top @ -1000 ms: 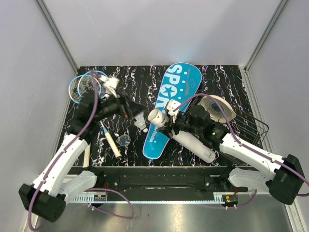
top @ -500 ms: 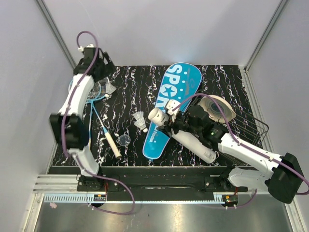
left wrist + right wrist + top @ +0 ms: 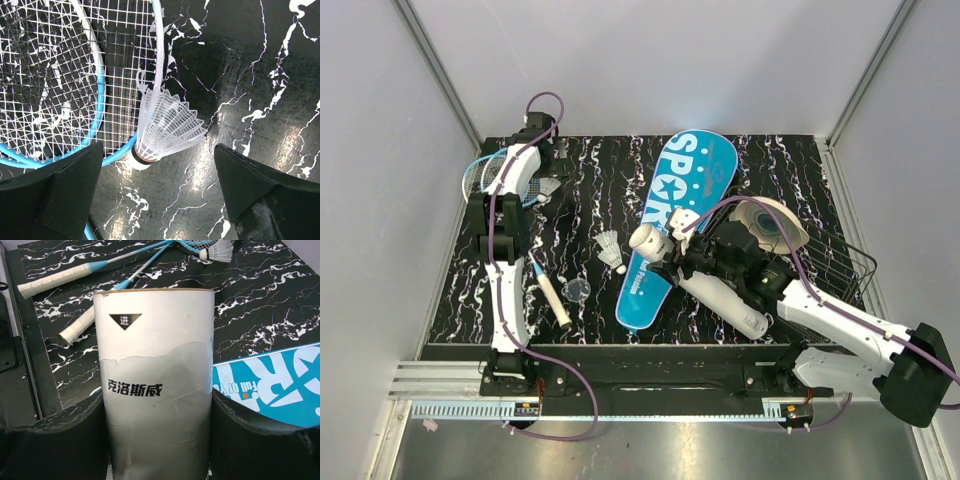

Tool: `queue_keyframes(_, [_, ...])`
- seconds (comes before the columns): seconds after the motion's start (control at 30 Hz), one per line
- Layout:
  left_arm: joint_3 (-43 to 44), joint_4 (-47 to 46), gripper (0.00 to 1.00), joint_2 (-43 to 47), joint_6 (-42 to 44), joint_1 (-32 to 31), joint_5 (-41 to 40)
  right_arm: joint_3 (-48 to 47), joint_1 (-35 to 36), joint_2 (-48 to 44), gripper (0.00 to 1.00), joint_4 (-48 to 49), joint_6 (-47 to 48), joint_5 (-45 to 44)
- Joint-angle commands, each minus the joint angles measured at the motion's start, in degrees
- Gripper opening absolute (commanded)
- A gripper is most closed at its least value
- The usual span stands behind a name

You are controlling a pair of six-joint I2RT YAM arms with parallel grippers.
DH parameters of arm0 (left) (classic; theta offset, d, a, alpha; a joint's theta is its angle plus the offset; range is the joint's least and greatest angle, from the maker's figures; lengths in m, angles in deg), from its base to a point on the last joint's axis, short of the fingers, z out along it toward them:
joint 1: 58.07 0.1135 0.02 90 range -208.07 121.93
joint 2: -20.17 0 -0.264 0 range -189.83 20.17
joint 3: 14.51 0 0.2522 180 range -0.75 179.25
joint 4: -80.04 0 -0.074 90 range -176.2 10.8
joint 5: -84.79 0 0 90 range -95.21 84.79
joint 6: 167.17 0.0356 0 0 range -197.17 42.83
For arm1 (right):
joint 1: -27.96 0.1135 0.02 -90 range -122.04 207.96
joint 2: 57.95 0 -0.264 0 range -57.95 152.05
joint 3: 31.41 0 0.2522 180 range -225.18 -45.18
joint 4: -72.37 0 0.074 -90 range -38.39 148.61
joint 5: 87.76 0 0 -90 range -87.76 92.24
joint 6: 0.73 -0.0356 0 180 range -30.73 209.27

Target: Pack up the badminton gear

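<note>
My left gripper (image 3: 547, 163) is open and empty at the far left, above a white shuttlecock (image 3: 548, 187) lying against the two light-blue racket heads (image 3: 485, 176). In the left wrist view the shuttlecock (image 3: 165, 125) lies between and just ahead of my open gripper (image 3: 160, 200), beside the racket heads (image 3: 65, 75). My right gripper (image 3: 686, 262) is shut on the white tube (image 3: 715, 290), which lies tilted over the blue SPORT cover (image 3: 677, 215). The tube (image 3: 157, 385) fills the right wrist view. A second shuttlecock (image 3: 609, 249) lies mid-table.
The white racket handles (image 3: 556, 306) reach toward the near left edge. A small clear disc (image 3: 577, 290) lies beside them. Round woven discs (image 3: 772, 224) and a black wire basket (image 3: 842, 266) sit on the right. Grey walls enclose the table.
My left arm has swung from mid-table up and out to the far left corner, then down over the shuttlecock by the racket heads. The right gripper still holds the tube, barely moved.
</note>
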State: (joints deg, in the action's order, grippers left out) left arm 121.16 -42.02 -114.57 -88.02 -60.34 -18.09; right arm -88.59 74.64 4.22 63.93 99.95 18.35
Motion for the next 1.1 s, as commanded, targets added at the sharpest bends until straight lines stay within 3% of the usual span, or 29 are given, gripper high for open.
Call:
queue_keyframes(0.0, [2.55,-1.12,0.95,-0.44,1.89,0.59,1.62,0.53,0.26,0.31,0.29,3.2,-1.45,0.49])
queue_keyframes(0.37, [2.9,0.02,0.89,-2.63,0.48,0.5,3.04,0.53,0.35,-0.91,0.29,3.64,-2.24,0.84])
queue_keyframes(0.83, [2.9,4.77,0.54,-3.52,-2.85,0.42,2.51,1.76,0.26,-3.37,0.29,4.7,-3.73,1.02])
queue_keyframes(0.93, [2.46,6.35,0.51,-2.9,-5.57,0.5,4.96,2.11,0.35,-3.64,0.29,4.96,-3.91,1.11])
queue_keyframes(1.03, [-3.15,3.9,0.5,1.21,-10.75,0.68,12.69,2.46,0.26,-3.9,0.29,5.14,-3.91,1.28])
queue_keyframes(1.07, [-5.34,2.59,0.5,2.62,-14.16,0.85,18.63,2.72,0.26,-4.07,0.29,5.14,-3.91,1.46])
